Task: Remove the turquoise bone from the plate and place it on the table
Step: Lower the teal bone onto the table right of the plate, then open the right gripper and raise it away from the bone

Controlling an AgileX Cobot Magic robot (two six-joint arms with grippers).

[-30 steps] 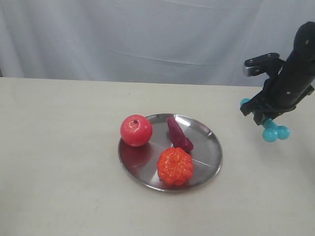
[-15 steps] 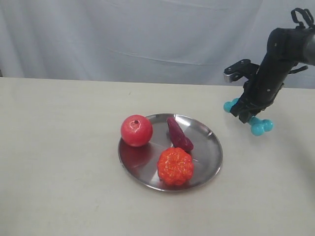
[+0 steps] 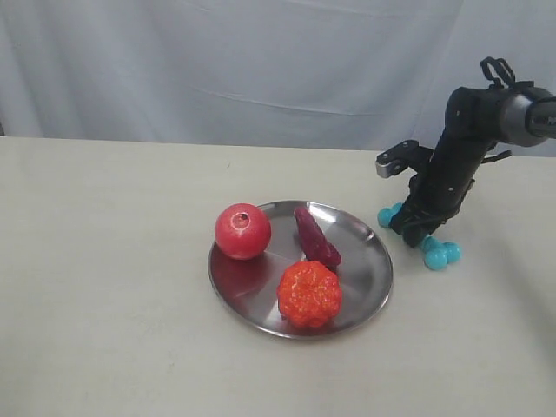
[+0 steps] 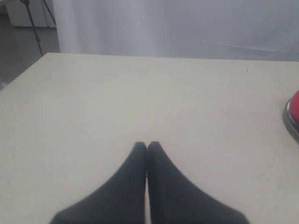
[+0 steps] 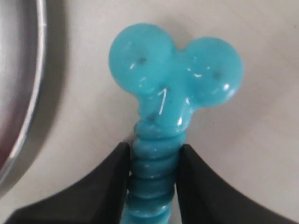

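My right gripper (image 3: pixel 415 233) is shut on the ribbed shaft of the turquoise bone (image 3: pixel 437 253), low over the beige table (image 3: pixel 104 261) just right of the silver plate (image 3: pixel 369 261). The bone's knobby ends stick out on both sides of the black fingers. Close up, the bone (image 5: pixel 173 88) sits between the fingers of the right gripper (image 5: pixel 153 154), with the plate's rim (image 5: pixel 32 84) beside it. Whether the bone touches the table I cannot tell. My left gripper (image 4: pixel 147 147) is shut and empty above bare table (image 4: pixel 140 93).
On the plate lie a red ball-shaped fruit (image 3: pixel 241 231), a dark purple oblong toy (image 3: pixel 316 238) and an orange bumpy fruit (image 3: pixel 308 293). A grey-blue cloth backdrop (image 3: pixel 261 61) hangs behind the table. The plate's edge and red fruit (image 4: pixel 293 112) show in the left wrist view.
My right gripper has carried the bone down and to the left, from above the table's right side to a spot low beside the plate's right rim. The left arm has not moved.
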